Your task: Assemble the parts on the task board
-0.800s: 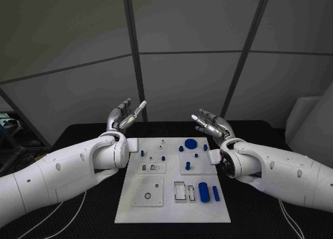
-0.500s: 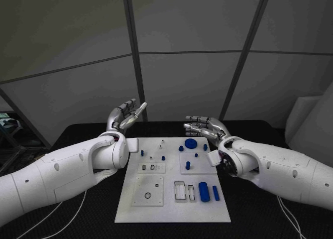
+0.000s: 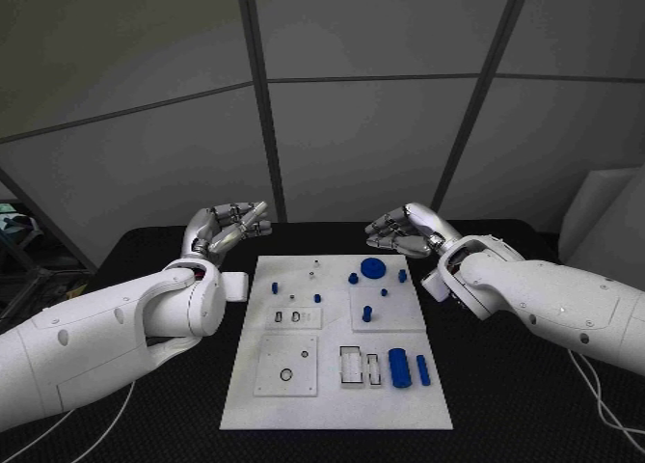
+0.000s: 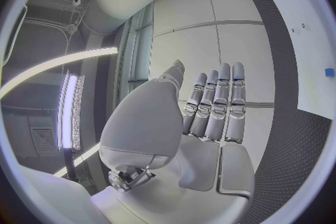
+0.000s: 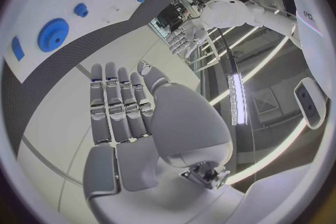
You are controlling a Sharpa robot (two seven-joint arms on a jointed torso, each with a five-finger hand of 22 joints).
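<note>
Parts [image 3: 397, 367] in blue lie scattered over the white task board [image 3: 336, 410], which sits in the middle of the black table [image 3: 530, 415]: a gear [image 3: 371, 266] and small pegs towards the board's far edge, a long cylinder and a bar near its right edge. No part is held yet. Both hands hover above the table's far edge, beyond the board. The left hand [image 3: 228, 227] and right hand [image 3: 401, 230] have their fingers curled in, holding nothing; the wrist views show the fingers [image 4: 220, 103] lying together. A good next move, I judge, is to uncurl one hand and lower it onto a single loose part, steering clear of its neighbours. Nothing blocks the way down.
</note>
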